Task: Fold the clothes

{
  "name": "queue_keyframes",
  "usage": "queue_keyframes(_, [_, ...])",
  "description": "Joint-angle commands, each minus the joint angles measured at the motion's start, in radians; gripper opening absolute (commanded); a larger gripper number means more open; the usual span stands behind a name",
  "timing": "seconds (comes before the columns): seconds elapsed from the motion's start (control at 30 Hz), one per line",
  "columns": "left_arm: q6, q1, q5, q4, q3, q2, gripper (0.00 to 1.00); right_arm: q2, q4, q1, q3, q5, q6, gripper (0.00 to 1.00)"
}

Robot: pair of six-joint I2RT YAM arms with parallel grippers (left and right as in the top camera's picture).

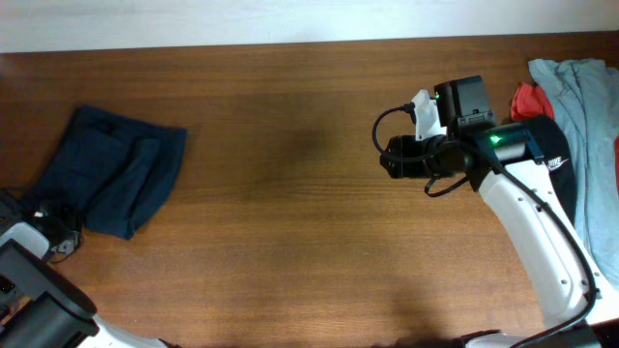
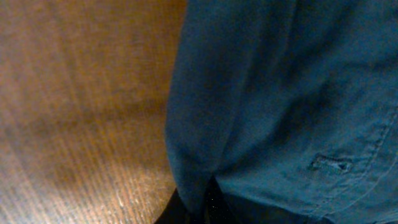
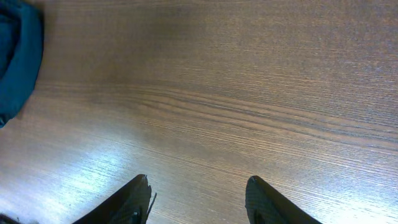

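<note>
The dark navy shorts (image 1: 111, 169) lie folded in a bundle at the left of the wooden table. My left gripper (image 1: 50, 232) is at their near left corner. In the left wrist view the blue cloth (image 2: 280, 93) fills most of the frame, and a fold of it runs down between the dark jaws (image 2: 202, 208), which look shut on it. My right gripper (image 1: 392, 159) is open and empty over bare table right of centre (image 3: 198, 183). An edge of the shorts shows at the top left of the right wrist view (image 3: 15, 56).
A pile of other clothes lies at the right edge: a light grey shirt (image 1: 580, 92), a red piece (image 1: 528, 99) and a black garment with a white swoosh (image 1: 559, 159) under the right arm. The table's far edge meets a white wall.
</note>
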Motion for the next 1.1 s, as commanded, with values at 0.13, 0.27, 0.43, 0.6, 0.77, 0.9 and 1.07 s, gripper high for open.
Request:
queue_keyframes(0.13, [-0.204,0.027,-0.033,0.054,-0.067,0.009,0.0,-0.014,-0.008,-0.002,0.003,0.012,-0.011,0.55])
queue_keyframes(0.27, [-0.234,0.03,0.079,0.125,-0.067,0.008,0.08,-0.014,-0.011,-0.002,0.003,0.012,-0.011,0.55])
queue_keyframes(0.43, [0.056,0.05,0.11,-0.032,-0.067,0.007,0.73,-0.014,-0.015,-0.002,0.003,0.011,-0.031,0.59])
queue_keyframes(0.6, [0.232,0.079,0.214,-0.14,-0.065,-0.019,0.73,-0.014,-0.028,-0.002,0.003,0.011,-0.034,0.73])
queue_keyframes(0.77, [0.326,0.081,0.114,-0.315,-0.043,-0.178,0.74,-0.014,-0.053,-0.002,0.003,0.011,-0.034,0.77])
queue_keyframes(0.9, [0.34,0.056,0.042,-0.412,-0.035,-0.38,0.75,-0.014,-0.053,-0.002,0.003,0.011,-0.034,0.77])
queue_keyframes(1.07, [0.418,-0.09,-0.015,-0.465,-0.029,-0.663,0.8,-0.014,-0.053,-0.002,0.003,0.011,-0.034,0.77])
